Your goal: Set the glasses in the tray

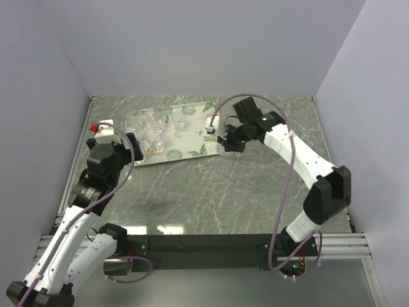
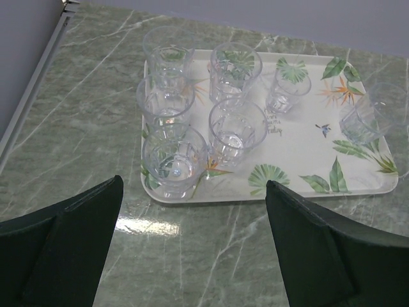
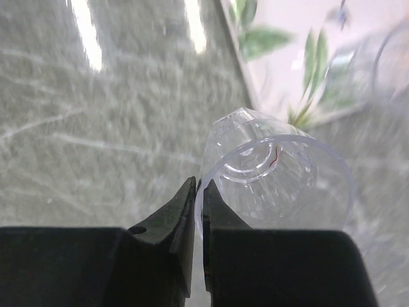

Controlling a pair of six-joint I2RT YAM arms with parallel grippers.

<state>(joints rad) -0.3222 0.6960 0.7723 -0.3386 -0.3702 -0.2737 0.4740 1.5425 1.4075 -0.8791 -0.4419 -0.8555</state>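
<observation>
The green marbled tabletop is carrying everything. The right arm is reaching toward the far edge. The left arm is hanging back near the left edge, its jaws standing wide apart and gripping nothing. The tray is lying by the far edge, left of centre and slightly askew. Seven glasses are standing upright in it, five of them crowding its left end. One more glass is tilting at the tray's right end, with the right arm's jaws clamping one wall of its rim. Whether it is hanging fully inside the tray's rim is unclear. For a good placement, the arm is likely needing to carry it over the bare printed patch. It should then level the glass, lower it until the base is sitting flat, and part the jaws gently, clear of the neighbours.
</observation>
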